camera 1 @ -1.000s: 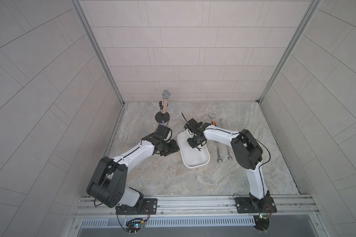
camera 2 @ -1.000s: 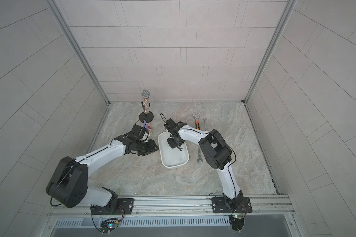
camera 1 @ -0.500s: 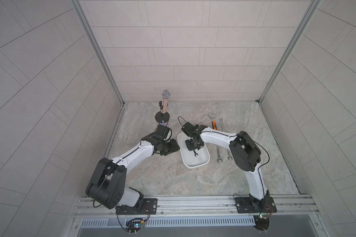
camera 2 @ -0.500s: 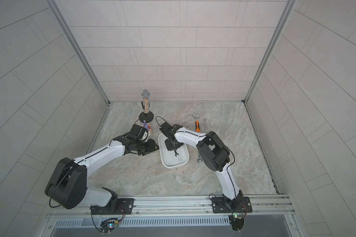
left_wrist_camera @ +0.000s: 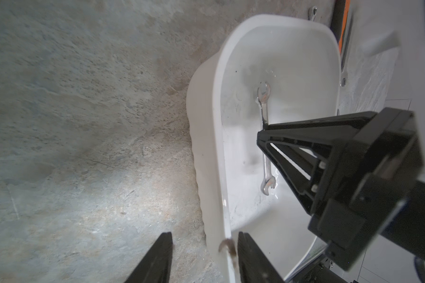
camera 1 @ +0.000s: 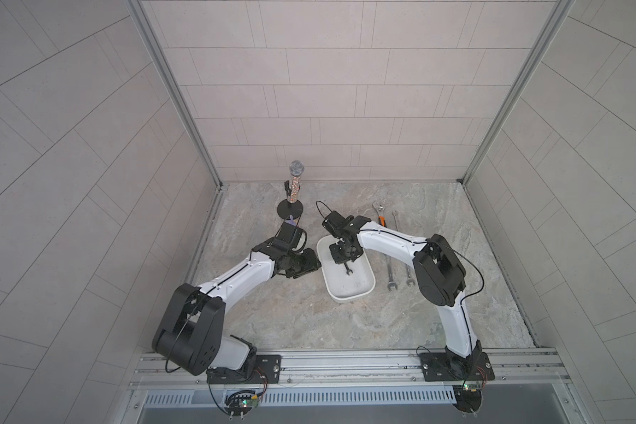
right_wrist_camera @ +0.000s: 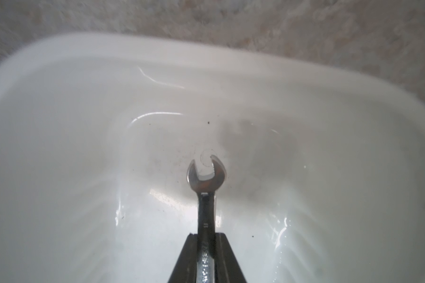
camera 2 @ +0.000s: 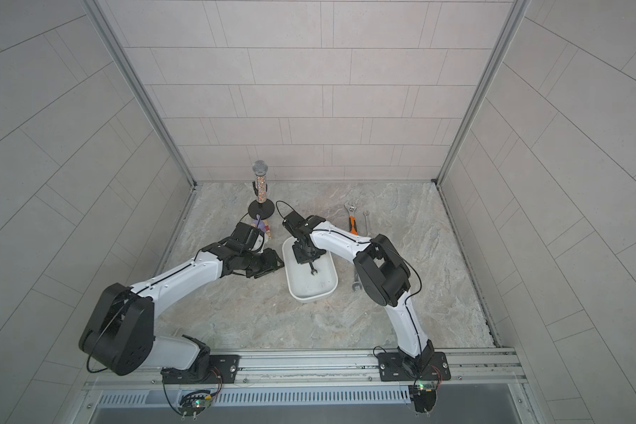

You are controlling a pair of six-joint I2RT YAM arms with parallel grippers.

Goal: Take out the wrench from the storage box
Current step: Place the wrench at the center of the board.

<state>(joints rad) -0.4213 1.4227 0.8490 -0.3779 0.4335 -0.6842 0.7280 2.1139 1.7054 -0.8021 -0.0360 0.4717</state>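
The white storage box point(camera 1: 349, 295) point(camera 2: 311, 293) lies on the stone table between the arms. Inside it, my right gripper point(camera 1: 342, 257) point(camera 2: 305, 257) point(right_wrist_camera: 205, 236) is shut on the shank of a small silver wrench point(camera 1: 347, 271) point(camera 2: 313, 271) point(right_wrist_camera: 205, 176). The wrench point(left_wrist_camera: 264, 103) hangs slightly above the box floor and casts a shadow on it. My left gripper point(camera 1: 311, 263) point(camera 2: 277, 262) point(left_wrist_camera: 204, 239) straddles the box's left wall point(left_wrist_camera: 204, 122), one finger inside and one outside, open around the rim.
Two silver wrenches point(camera 1: 390, 271) point(camera 1: 406, 264) lie on the table right of the box. An orange-handled adjustable wrench point(camera 1: 381, 220) lies behind them. A microphone on a round black stand point(camera 1: 295, 183) rises at the back, with small colourful pieces point(camera 2: 263, 229) at its foot.
The right gripper has shifted slightly over the box, and the wrench's open end now shows below it. The left arm has stayed at the box's rim.
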